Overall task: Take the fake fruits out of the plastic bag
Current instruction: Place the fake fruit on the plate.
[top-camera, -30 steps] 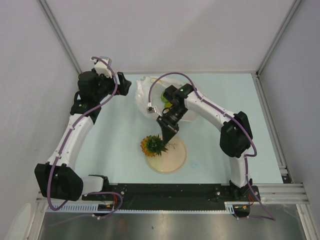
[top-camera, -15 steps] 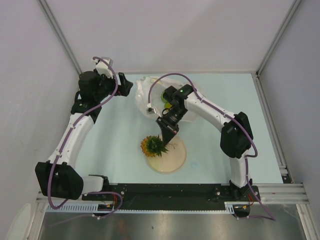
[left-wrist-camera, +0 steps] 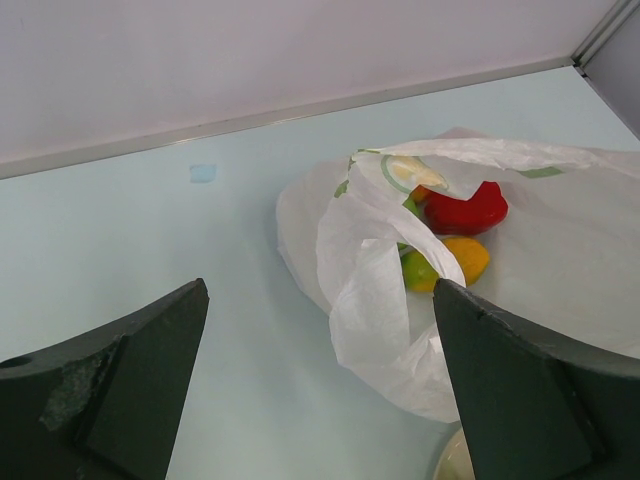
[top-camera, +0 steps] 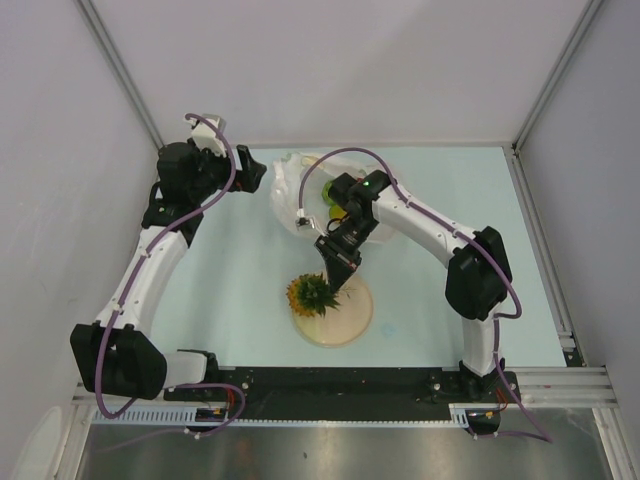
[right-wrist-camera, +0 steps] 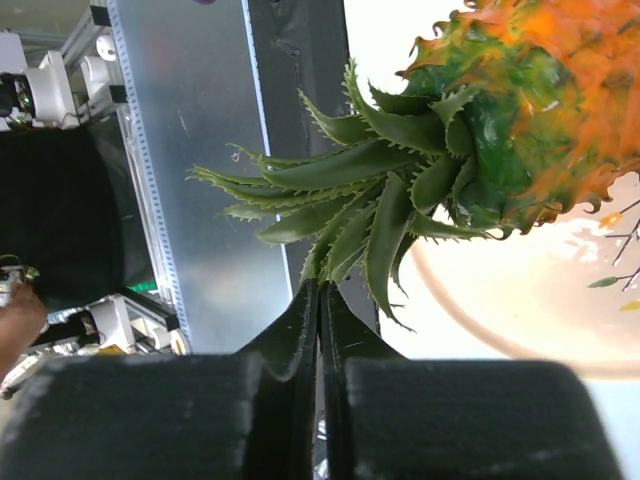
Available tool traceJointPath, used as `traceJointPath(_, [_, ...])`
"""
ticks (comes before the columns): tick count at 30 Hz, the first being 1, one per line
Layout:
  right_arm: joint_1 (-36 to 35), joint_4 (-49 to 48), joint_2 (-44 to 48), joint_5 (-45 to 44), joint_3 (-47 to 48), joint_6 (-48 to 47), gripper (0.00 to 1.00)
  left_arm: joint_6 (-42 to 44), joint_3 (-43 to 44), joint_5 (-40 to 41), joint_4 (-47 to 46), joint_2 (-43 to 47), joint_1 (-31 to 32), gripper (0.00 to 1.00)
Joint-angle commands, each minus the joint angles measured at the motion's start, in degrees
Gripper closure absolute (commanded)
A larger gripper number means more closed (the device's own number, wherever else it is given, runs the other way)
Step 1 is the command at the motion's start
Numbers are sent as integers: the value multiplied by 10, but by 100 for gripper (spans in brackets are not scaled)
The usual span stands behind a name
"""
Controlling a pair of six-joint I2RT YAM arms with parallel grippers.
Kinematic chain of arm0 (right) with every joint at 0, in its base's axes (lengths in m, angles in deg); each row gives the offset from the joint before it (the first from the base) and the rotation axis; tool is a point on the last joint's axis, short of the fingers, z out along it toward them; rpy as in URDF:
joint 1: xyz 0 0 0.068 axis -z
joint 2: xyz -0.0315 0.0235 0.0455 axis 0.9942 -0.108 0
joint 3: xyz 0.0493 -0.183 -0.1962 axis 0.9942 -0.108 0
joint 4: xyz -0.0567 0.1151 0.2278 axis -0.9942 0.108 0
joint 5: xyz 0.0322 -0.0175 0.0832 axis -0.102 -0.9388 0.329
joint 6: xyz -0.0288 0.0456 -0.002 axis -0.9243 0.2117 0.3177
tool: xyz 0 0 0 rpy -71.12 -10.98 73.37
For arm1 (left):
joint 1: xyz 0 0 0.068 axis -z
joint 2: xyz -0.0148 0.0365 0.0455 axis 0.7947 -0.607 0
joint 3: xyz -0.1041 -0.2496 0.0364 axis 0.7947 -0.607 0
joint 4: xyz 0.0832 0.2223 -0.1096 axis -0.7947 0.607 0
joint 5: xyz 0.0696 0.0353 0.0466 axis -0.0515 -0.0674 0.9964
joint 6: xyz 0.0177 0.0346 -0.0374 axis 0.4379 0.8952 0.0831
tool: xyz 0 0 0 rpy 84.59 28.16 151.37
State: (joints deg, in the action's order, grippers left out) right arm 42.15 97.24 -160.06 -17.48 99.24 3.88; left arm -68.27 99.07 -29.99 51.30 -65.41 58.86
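Placing step in hand, judged from the layout: pineapple (top-camera: 312, 294) out of the plastic bag (top-camera: 287, 188) and carried to the plate (top-camera: 352, 322), near the middle of the desk (top-camera: 240, 290) toward its near edge. Pinched by the tips of its green leaves between the right fingers (right-wrist-camera: 292, 340), shut tight with no gap showing. Hanging over the left part of the plate; touching it or just clear of it, impossible to tell from these views.

Bag lying toward the far edge of the desk, left of centre, mouth turned to the left fingers (left-wrist-camera: 120, 390), spread wide and holding nothing, high beside it. Inside the mouth: a red piece (left-wrist-camera: 465, 212), a yellow-orange piece (left-wrist-camera: 468, 257) just below it and a green piece (left-wrist-camera: 418, 272) touching that one, all partly draped by a fold of the bag.

Next, probably: lower until the pineapple rests on the plate, open, draw back along the leaves without snagging them, then return to the bag for the red piece on top. Thin film likely to lift with a fruit, so a pin on the bag by the free arm would help.

Against the view a second ago: pineapple shifted slightly right, further over the plate; right wrist moved with it; left arm and bag as before.
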Motion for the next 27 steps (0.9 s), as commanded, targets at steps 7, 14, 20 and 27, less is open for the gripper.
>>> traceJointPath(7, [7,82,5,-19,47,16,40,-7,-3,-12,-13,24,-4,0])
traceJointPath(14, [20,88,10,-35,78,12,30,-18,-3,-30,-15,23,-4,0])
traceJointPath(20, [28,87,4,-35,73,9,24,-19,-16,-40,-12,34,-4,0])
traceJointPath(27, [51,95,10,-65,126,9,17,20,-41,-97,5,51,-4,0])
